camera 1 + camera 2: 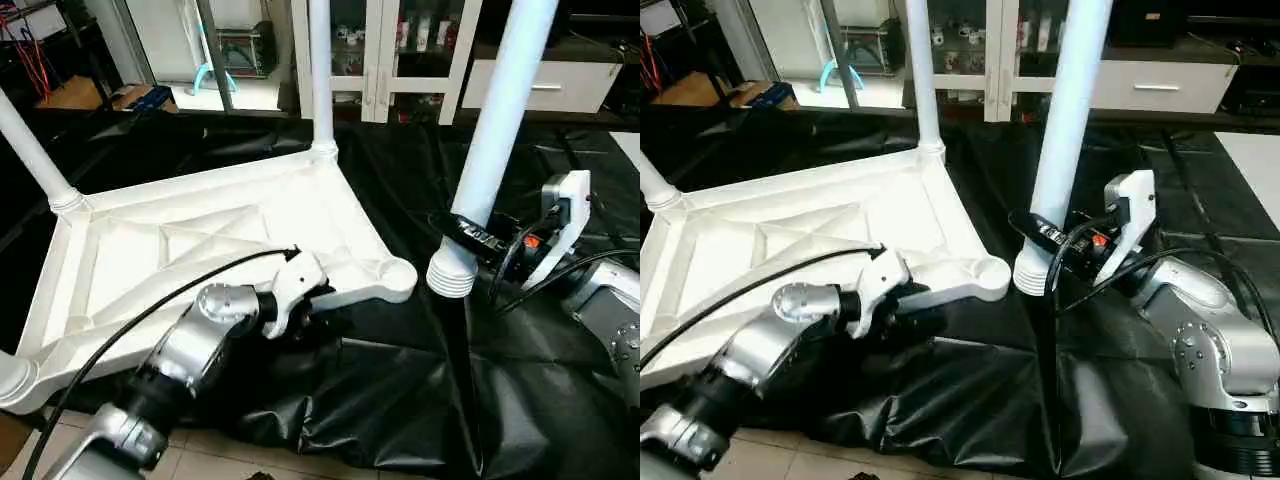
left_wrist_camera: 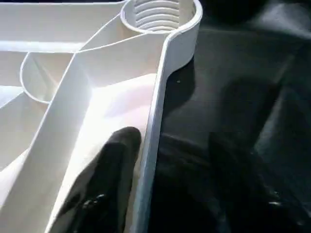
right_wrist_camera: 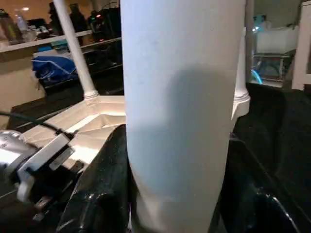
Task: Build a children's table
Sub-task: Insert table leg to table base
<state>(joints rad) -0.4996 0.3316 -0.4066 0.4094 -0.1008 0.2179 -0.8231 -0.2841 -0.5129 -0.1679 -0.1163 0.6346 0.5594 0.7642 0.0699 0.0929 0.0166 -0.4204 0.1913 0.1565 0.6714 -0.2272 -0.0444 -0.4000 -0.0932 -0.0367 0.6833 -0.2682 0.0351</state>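
The children's table top [image 1: 200, 240] lies upside down on a black sheet, ribs facing up. Legs stand in its far corner [image 1: 320, 70], its left corner [image 1: 30, 150] and its near-left corner [image 1: 12, 378]. The near-right corner socket [image 1: 395, 275] is empty. My right gripper [image 1: 472, 238] is shut on a fourth leg [image 1: 500, 110] and holds it upright. That leg's ribbed end [image 1: 452, 275] hangs just right of the empty socket. My left gripper [image 2: 175, 141] is open astride the top's near rim [image 2: 153, 145]. One finger [image 2: 112, 179] is inside the rim and the other outside.
The black sheet [image 1: 400, 400] covers the work table and lies in folds near the front. A white glass-door cabinet [image 1: 380, 50] and a white drawer unit [image 1: 540, 85] stand behind. A black cable [image 1: 150, 310] runs over my left forearm.
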